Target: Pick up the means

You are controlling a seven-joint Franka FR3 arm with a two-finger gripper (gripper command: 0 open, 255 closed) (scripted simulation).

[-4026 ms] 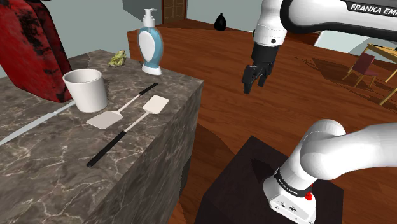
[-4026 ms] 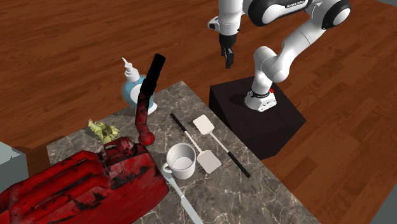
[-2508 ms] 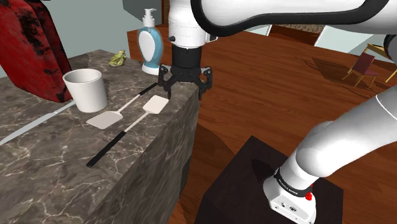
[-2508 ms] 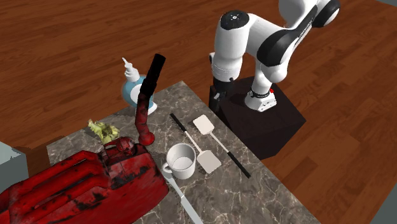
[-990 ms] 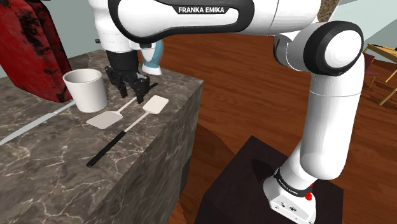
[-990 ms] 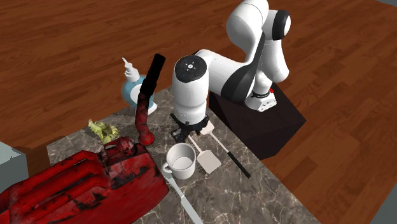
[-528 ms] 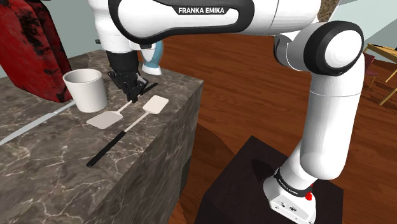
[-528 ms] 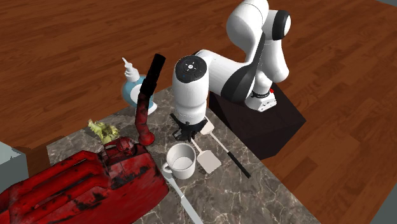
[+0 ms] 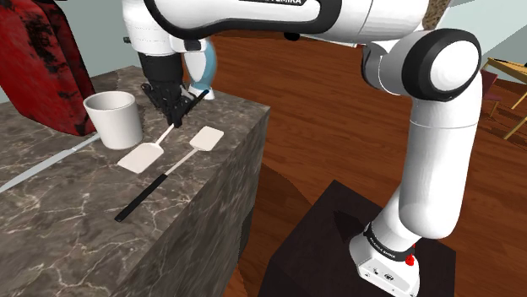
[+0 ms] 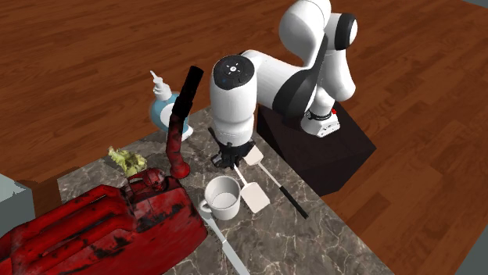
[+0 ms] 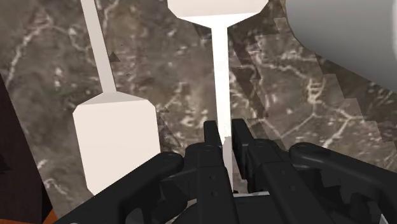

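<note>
In the shoulder view, my end effector (image 9: 176, 116) pinches the spatula (image 9: 140, 157) by its handle, blade at 5 o'clock of the cup (image 9: 114, 118). In the second exterior view, I can't tell whether the blade clears the worktop (image 10: 313, 242). In the wrist view, the fingers clamp the white handle. I judge the grasp done and the lift left.

Dark veined stone counter (image 10: 297, 242), second exterior view; clock positions from the white mug (image 10: 223, 197) standing mid-counter. Flat spatula (image 10: 255, 157) at 2; tilted spatula (image 10: 256, 198) at 3, contact unclear; grey blade (image 10: 225, 247) at 6; red canister (image 10: 102, 226) at 8; green object (image 10: 127, 160) at 10; pump bottle (image 10: 162, 105) at 11.
</note>
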